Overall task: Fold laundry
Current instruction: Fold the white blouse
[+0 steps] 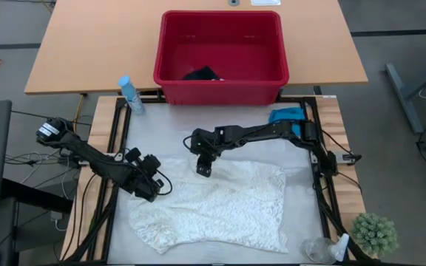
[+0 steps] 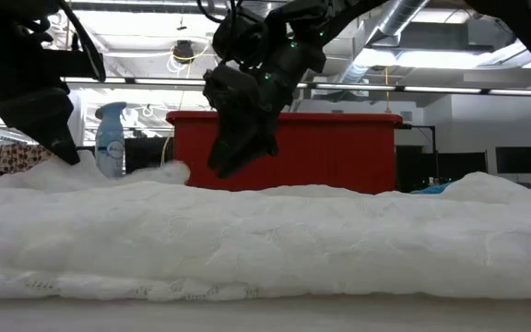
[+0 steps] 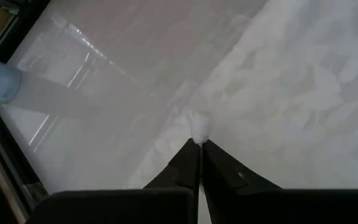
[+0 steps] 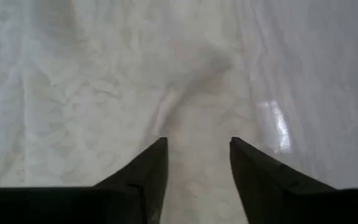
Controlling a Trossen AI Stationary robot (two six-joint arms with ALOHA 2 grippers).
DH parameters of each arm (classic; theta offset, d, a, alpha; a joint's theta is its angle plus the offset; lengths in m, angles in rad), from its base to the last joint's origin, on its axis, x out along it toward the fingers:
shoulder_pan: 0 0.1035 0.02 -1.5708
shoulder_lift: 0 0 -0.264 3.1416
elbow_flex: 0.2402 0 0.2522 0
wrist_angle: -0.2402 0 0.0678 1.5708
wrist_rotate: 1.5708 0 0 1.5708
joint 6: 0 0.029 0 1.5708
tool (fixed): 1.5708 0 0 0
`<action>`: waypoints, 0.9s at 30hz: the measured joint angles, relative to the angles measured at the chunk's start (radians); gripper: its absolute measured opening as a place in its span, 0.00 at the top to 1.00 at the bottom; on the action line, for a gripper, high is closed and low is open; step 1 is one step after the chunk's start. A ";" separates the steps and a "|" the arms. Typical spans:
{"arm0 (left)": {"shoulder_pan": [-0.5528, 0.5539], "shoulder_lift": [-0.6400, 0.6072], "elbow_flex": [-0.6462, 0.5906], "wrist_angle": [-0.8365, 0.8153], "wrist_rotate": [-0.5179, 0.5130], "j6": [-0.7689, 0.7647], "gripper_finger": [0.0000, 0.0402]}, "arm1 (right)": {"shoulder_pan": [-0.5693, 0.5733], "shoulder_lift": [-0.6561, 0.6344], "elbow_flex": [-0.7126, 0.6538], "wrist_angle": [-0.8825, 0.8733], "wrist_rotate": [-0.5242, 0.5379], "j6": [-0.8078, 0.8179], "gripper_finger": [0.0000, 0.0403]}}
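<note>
The right gripper [image 1: 203, 170] hangs mid-frame in the high view, fingers spread apart with nothing between them, right over the upper edge of the cream lacy cloth [image 1: 220, 207]. The left gripper [image 1: 152, 191] sits lower left, pinched tight on that cloth's left edge. The cloth lies spread over the pale table mat [image 1: 161, 137], filling the lower middle. One turquoise garment [image 1: 285, 114] is bunched at the mat's upper right, and one dark garment [image 1: 202, 74] lies inside the red basket [image 1: 220, 89] at top centre. So three cloth items, two arms. A blue spray bottle [image 1: 130, 94] stands left of the basket, and a small green plant [image 1: 374, 233] sits lower right. Wooden desk behind, grey floor around.
</note>
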 joint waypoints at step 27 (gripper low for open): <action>0.000 0.000 0.000 0.003 0.034 -0.014 0.99 | 0.133 0.053 0.000 0.281 0.211 -0.008 0.39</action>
